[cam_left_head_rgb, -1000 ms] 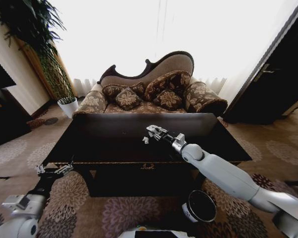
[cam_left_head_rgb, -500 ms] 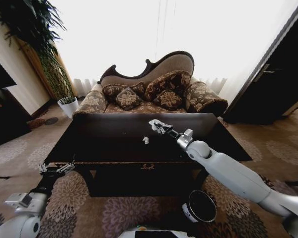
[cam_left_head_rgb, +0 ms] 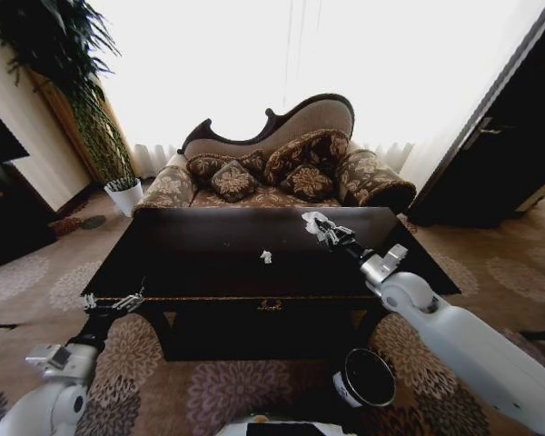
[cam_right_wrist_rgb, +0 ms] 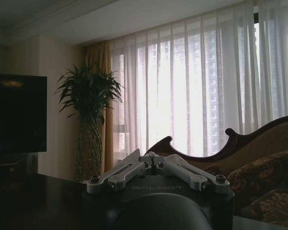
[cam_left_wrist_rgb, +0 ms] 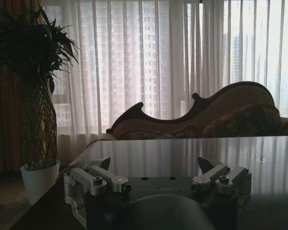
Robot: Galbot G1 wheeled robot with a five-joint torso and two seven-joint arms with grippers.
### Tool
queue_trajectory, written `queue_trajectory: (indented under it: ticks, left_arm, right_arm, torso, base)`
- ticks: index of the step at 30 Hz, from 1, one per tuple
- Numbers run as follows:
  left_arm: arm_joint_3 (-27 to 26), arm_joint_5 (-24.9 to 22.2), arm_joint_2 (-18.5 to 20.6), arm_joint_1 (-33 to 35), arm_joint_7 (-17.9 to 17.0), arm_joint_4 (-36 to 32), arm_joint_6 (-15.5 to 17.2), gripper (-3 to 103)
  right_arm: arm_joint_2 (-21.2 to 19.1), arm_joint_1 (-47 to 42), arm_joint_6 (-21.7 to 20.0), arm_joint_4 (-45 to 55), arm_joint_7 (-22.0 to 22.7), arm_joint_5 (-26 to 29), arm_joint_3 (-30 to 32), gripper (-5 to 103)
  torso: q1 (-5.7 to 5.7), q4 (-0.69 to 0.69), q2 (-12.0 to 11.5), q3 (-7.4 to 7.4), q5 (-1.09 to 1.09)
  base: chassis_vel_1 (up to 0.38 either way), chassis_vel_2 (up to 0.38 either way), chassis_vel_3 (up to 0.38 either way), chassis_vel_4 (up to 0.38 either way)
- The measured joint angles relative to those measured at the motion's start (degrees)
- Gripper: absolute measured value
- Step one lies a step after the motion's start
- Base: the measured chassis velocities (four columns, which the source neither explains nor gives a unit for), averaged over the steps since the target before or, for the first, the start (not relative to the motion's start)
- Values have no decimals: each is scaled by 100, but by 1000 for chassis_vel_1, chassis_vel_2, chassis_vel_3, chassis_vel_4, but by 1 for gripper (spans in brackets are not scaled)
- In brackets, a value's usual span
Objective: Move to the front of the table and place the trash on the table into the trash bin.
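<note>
The worktop point(cam_left_head_rgb: 200, 263) is glossy black, with gold trim along its front edge and a gold ornament at the front centre. A small white scrap point(cam_left_head_rgb: 266, 257) lies near its middle. The right pincer point(cam_left_head_rgb: 320, 227), dark metal on a white-and-grey arm, is closed on a white paper wad point(cam_left_head_rgb: 311, 219) near the far right corner. The left pincer point(cam_left_head_rgb: 113, 302) is silver-grey and black, its fingers spread. The trash bin point(cam_left_head_rgb: 364, 378) is black with a pale rim and white label. The carpet point(cam_left_head_rgb: 227, 391) is brown with pale floral medallions.
</note>
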Motion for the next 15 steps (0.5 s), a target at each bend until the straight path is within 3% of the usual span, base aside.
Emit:
queue_trajectory:
  ticks: [2, 4, 5, 6, 9, 11, 15]
  left_arm:
    - [11, -25, 44, -37, 0, 38, 3, 100]
    - [38, -107, 151, -151, -4, 158, 4, 100]
    - [38, -107, 151, -151, -4, 158, 4, 100]
    - [70, -152, 208, -214, -5, 226, 4, 100]
    - [109, -176, 254, -273, -5, 282, 4, 100]
    - [226, -194, 327, -411, -8, 385, 3, 100]
    - [346, -198, 353, -500, -18, 428, 3, 100]
  right_arm:
    - [62, -284, -33, 127, 29, 39, 328, 0]
    - [319, -1210, -50, 475, 79, 65, 1209, 0]
    - [319, -1210, -50, 475, 79, 65, 1209, 0]
    - [559, -1786, -44, 720, 106, 58, 1766, 0]
    - [764, -2136, -23, 903, 142, 36, 2166, 0]
    - [1289, -2763, 46, 1293, 173, -78, 2886, 0]
    - [1789, -3193, 140, 1581, 177, -238, 3243, 0]
  torso:
    - [0, 0, 0, 0, 0]
    - [0, 1, 0, 0, 0]
    - [0, 1, 0, 0, 0]
    - [0, -2, -1, 0, 3]
    - [0, -2, 0, 0, 2]
    - [-1, -2, 0, -1, 2]
    - [-1, -2, 0, 0, -1]
  base:
    - [0, 0, 0, 0]
    - [0, 0, 0, 0]
    - [0, 0, 0, 0]
    - [0, 0, 0, 0]
    - [0, 0, 0, 0]
    - [0, 0, 0, 0]
    - [0, 0, 0, 0]
